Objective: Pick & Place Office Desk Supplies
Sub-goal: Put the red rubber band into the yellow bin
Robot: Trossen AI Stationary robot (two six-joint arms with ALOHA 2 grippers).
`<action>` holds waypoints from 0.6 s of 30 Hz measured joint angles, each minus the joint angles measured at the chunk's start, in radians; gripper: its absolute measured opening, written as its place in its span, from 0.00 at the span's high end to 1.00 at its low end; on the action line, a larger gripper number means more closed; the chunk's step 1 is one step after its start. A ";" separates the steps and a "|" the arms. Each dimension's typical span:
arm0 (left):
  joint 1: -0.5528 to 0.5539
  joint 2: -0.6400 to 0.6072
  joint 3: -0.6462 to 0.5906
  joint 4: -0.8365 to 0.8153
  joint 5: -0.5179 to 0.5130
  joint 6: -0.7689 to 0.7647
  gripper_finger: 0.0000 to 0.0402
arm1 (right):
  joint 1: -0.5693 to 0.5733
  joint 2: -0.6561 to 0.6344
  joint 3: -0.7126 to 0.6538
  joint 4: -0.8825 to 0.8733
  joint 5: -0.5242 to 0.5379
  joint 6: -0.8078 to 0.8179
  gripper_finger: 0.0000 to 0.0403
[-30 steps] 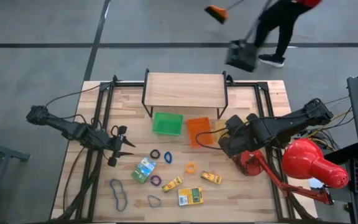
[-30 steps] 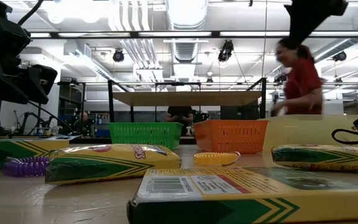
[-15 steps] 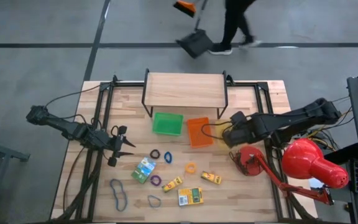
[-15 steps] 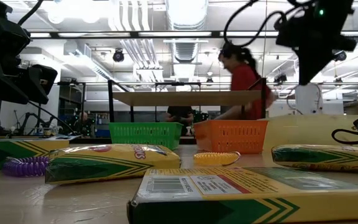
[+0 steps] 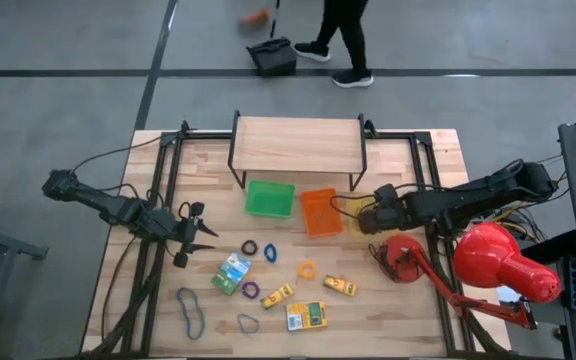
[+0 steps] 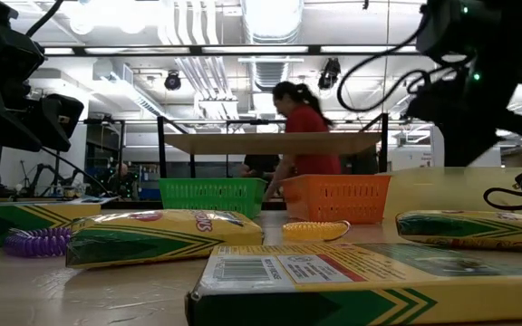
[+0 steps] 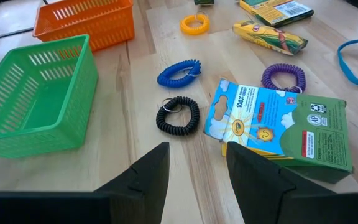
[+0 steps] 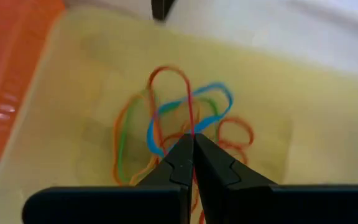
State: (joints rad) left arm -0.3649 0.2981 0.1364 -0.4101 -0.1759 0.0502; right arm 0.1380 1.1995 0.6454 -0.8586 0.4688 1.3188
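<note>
step: red rubber band (image 8: pixel 190 118) is pinched by closed right gripper (image 8: pixel 193 144) above yellow tray (image 8: pixel 73 81) | next: release needed | left gripper (image 7: pixel 197 163) is held apart, idle

Four cameras are covering one wooden table from above, from its surface, and from both wrists.

The high camera is looking straight down, taking in the whole table (image 5: pixel 408 310) and the floor beyond. The low camera is sitting at table height, facing level across into the room, very near a crayon box (image 6: pixel 370 276). The left wrist camera is looking forward and down, fairly close, sharing the green tray (image 7: pixel 33 93), orange tray (image 7: pixel 86 23) and black coil (image 7: pixel 178 116) with the high view. The right wrist camera is hanging very close over the yellow tray (image 8: pixel 73 81), its rubber bands (image 8: pixel 185 121) filling the view.
</note>
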 joint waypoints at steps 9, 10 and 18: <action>0.000 0.000 0.000 0.000 0.000 -0.001 0.59 | -0.001 0.000 -0.103 0.187 -0.042 0.086 0.98; 0.000 0.000 0.000 0.000 0.000 -0.001 0.59 | -0.001 0.000 -0.111 0.213 -0.036 0.074 0.98; 0.000 0.000 0.000 0.000 0.000 -0.001 0.59 | -0.001 0.000 -0.104 0.268 -0.021 0.013 0.98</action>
State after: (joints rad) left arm -0.3649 0.2981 0.1364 -0.4099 -0.1757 0.0494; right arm 0.1368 1.1995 0.5413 -0.5906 0.4480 1.3314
